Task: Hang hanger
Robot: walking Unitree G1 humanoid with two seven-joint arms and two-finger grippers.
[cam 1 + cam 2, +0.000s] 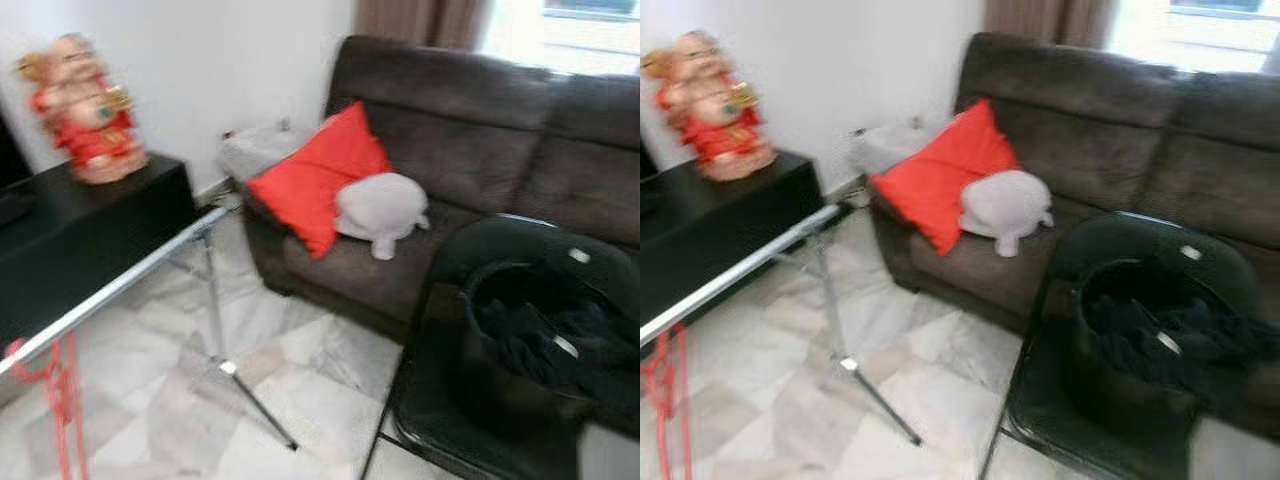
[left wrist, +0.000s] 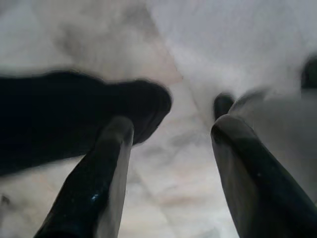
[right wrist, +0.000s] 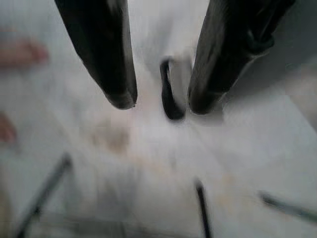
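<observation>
Basket (image 1: 520, 345) of dark clothes (image 1: 555, 335) resting on black chair (image 1: 440, 400) beside sofa (image 1: 470, 150); left gripper (image 2: 168, 134) and right gripper (image 3: 158, 101) hang spread apart, empty, above marble floor (image 1: 300, 360).

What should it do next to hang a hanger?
Probably step toward the dark round basket of dark clothes on the black folding chair. Both open grippers, left and right, hold nothing above the floor; red hangers already hang on the silver metal rail.
</observation>
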